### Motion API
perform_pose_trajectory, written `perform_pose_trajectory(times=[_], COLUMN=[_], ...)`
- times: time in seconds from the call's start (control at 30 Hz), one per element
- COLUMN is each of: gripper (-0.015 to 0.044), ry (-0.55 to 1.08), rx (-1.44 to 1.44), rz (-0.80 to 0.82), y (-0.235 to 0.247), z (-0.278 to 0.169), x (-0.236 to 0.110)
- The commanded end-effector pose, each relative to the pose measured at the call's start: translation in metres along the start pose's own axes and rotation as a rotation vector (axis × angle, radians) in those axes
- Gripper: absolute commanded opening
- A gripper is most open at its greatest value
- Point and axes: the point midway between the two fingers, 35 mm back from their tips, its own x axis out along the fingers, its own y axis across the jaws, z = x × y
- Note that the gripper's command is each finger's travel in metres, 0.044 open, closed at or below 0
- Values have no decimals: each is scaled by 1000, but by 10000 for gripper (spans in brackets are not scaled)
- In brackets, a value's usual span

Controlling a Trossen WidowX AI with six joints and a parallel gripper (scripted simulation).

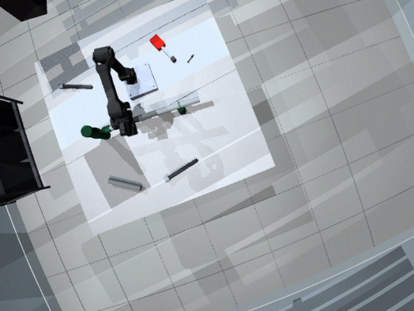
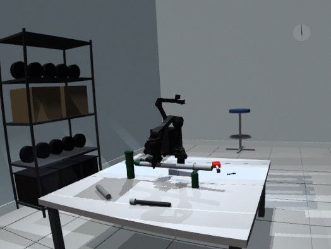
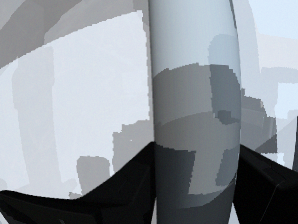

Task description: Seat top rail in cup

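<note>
The pale grey rail runs nearly level above the table, through the loop cap on the short green post. My gripper is shut on the rail near its cut end, with a dark finger on each side in the wrist view. The big green post stands upright; its band is high, a little under the cap. The green rail-end cup points toward the rail. The cut end is at the cup's mouth; how deep it sits I cannot tell.
A white slab lies near the arm's base. A grey tube and a black rod lie toward the front. Another dark rod, a red-headed tool and a small dark piece lie farther back.
</note>
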Motion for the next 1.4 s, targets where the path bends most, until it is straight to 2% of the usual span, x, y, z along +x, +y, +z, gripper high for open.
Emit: perform_pose_trajectory(times=[0.0, 1.37], gripper=[0, 0], ry=[-10, -12], rx=[1, 1], rz=[3, 3], y=[0, 1], z=[3, 7], x=[-2, -4])
